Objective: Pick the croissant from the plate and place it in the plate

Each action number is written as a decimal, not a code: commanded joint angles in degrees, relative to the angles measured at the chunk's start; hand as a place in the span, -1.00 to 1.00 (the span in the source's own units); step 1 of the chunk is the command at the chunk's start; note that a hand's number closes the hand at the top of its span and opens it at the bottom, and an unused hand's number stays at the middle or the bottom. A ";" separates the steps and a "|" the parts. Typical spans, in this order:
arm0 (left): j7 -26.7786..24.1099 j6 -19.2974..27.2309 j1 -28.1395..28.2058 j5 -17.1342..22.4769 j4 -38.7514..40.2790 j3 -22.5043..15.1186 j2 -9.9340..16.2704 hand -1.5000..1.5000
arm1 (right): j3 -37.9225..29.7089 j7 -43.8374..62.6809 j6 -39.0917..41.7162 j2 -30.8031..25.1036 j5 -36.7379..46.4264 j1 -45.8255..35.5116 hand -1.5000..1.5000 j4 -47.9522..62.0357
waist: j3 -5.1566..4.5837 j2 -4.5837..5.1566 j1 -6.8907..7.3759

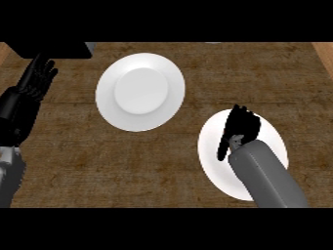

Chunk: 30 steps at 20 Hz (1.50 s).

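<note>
1. You are looking steeply down at a brown wooden counter [161,166] with two white plates on it.
2. The far plate [140,92] lies toward the counter's back edge, a little left of the middle, and its whole face shows bare white.
3. The near plate [216,166] lies toward the front edge, right of the middle, well apart from the far plate.
4. Your right hand [237,129] hangs over the near plate, its grey forearm coming in from the front edge and covering much of that plate. The dark fingers point toward the back edge and sit close together, but you cannot tell whether they hold anything.
5. The croissant cannot be seen; the right hand hides the part of the near plate beneath it.
6. Your left hand [37,78] rests near the counter's left edge, fingers straight and spread, pointing toward the back, touching nothing.
</note>
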 commanded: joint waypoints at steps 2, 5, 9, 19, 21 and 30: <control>1.55 0.50 2.62 -1.53 -4.63 -1.14 -1.31 0.00 | -1.91 0.97 1.35 -1.94 2.31 -0.07 -1.00 5.76 | 0.02 -0.04 0.45; -0.45 -1.88 -3.35 -0.50 3.43 2.29 -0.38 0.00 | -1.08 -6.42 -7.84 -0.50 6.11 -1.66 1.00 7.32 | 0.02 0.18 0.15; 0.59 0.66 -0.75 -3.25 -0.82 -0.50 -2.87 0.00 | 2.90 -4.42 -9.59 -1.62 12.81 -1.04 1.00 5.39 | 0.01 0.02 0.07; 0.88 -0.11 2.11 -2.62 -1.22 2.85 -0.68 0.00 | 5.89 9.15 -14.89 0.39 19.07 20.70 1.00 -16.99 | -0.05 -1.39 -3.94; 1.56 0.10 1.28 -2.67 -0.92 2.12 -1.65 0.00 | 8.39 12.94 -12.26 1.33 23.11 22.93 1.00 -26.13 | -0.10 -1.09 -3.27; 0.75 -2.89 0.04 -0.90 0.03 3.31 -1.03 0.00 | 21.47 10.83 -9.58 6.22 35.26 27.59 1.00 -50.46 | -0.03 -0.31 -0.61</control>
